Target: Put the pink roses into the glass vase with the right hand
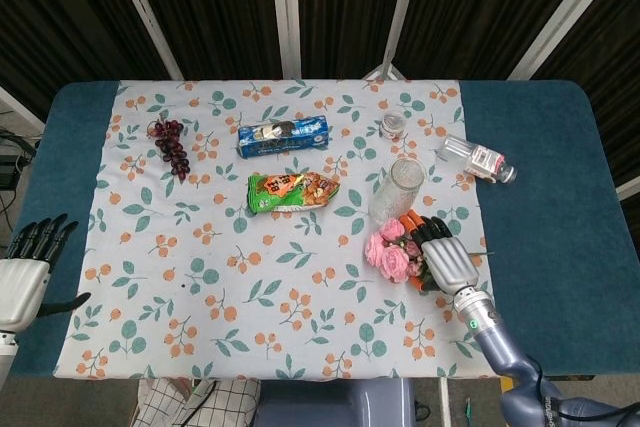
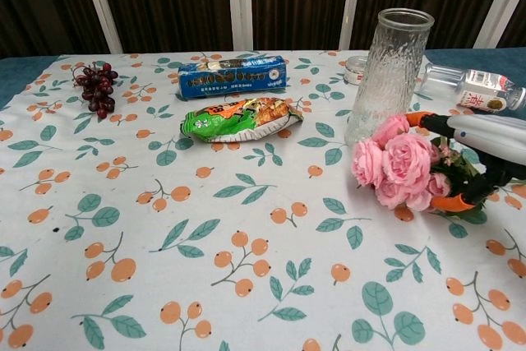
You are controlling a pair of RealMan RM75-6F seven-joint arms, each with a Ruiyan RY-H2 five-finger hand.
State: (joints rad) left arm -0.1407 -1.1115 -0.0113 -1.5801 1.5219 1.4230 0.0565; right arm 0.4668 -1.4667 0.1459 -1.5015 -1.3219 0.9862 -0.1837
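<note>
A: Pink, right there near the right edge of the flowered cloth: the pink roses (image 1: 392, 252) lie on their side on the table (image 1: 540, 147), blooms just in front of the glass vase (image 1: 398, 188).

B: And the right hand (image 1: 440, 255) is on them! Orange-tipped fingers (image 2: 421, 117) over the top of the leafy stems, thumb (image 2: 454, 202) curled underneath. Still open around the bunch.

A: Not a true grip yet, then. The stems are not clamped.

B: Agreed. The vase stands upright, just beside the blooms, with nothing in it.

A: Left hand (image 1: 25, 272) sits by the front left corner, fingers spread, holding nothing.
</note>
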